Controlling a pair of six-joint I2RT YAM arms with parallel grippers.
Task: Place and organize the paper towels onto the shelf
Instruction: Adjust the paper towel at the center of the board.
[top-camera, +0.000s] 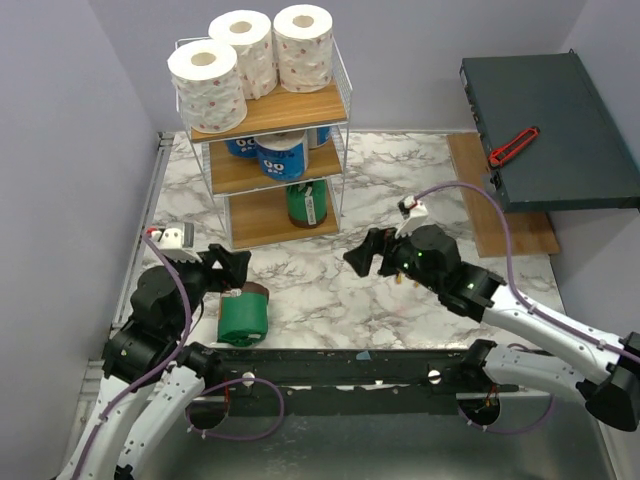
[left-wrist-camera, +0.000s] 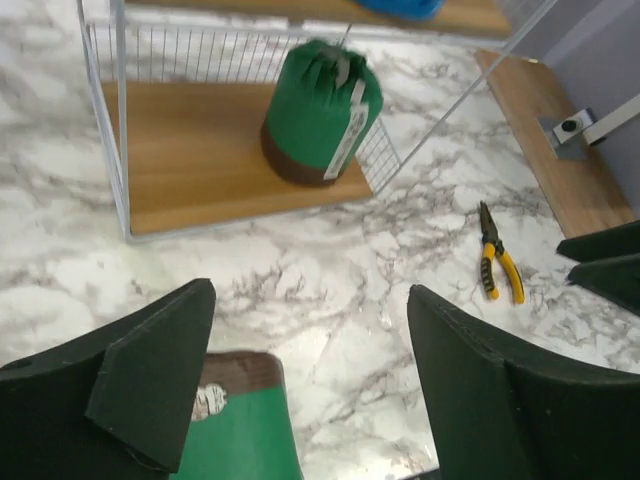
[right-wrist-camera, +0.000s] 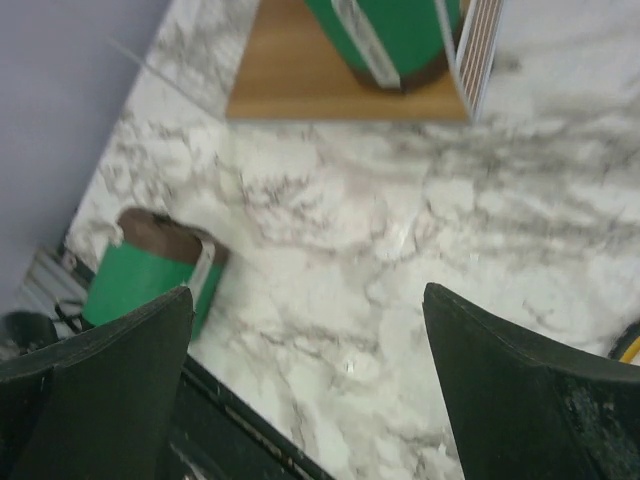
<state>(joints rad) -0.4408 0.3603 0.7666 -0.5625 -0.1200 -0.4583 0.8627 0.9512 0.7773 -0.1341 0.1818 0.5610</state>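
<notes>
left pincer (left-wrist-camera: 310, 292) jaws apart, right pincer (right-wrist-camera: 307, 292) wide

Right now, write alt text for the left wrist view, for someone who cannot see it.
The left gripper hangs open above a green-wrapped roll lying on the marble table. Beyond, another green roll stands upright on the bottom board of the wire shelf; yellow-handled pliers lie to the right.
</notes>
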